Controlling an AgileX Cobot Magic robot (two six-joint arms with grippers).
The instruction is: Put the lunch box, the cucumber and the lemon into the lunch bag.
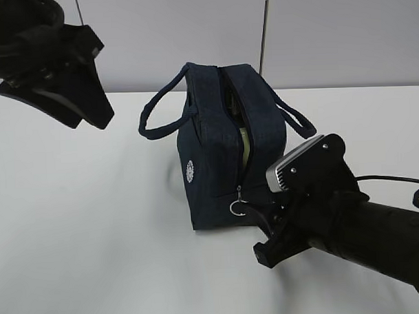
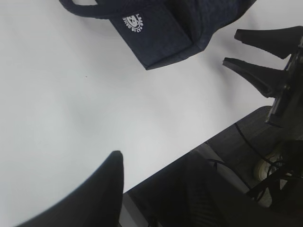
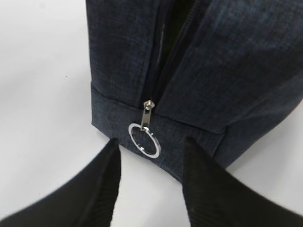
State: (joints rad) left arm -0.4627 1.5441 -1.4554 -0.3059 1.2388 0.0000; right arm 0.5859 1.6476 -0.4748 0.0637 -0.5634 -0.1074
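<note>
- Your lunch bag (image 1: 219, 146) stands upright on the white table (image 1: 80, 203), near the middle, with its zipper open from the top down the near end.
- Through the gap you can see a strip of pale green (image 1: 243, 145) inside the bag; you cannot tell from here which item it is.
- The zipper slider sits low on the bag's near end, and the metal ring pull (image 3: 144, 139) hangs from it against the fabric.
- Your right gripper (image 3: 150, 158) is low above the table just in front of that end, its two fingers spread apart with the ring between them; they hold nothing, and neither finger appears to touch the ring.
- Your left gripper (image 1: 91, 109) hangs in the air well to the left of the bag and touches nothing.
- In the left wrist view only one fingertip (image 2: 111, 165) shows, so you cannot tell whether that claw is spread or closed.
- The bag's small white round logo (image 1: 190, 171) faces the left side, and the two loop handles (image 1: 160, 114) droop outward on either side.
</note>
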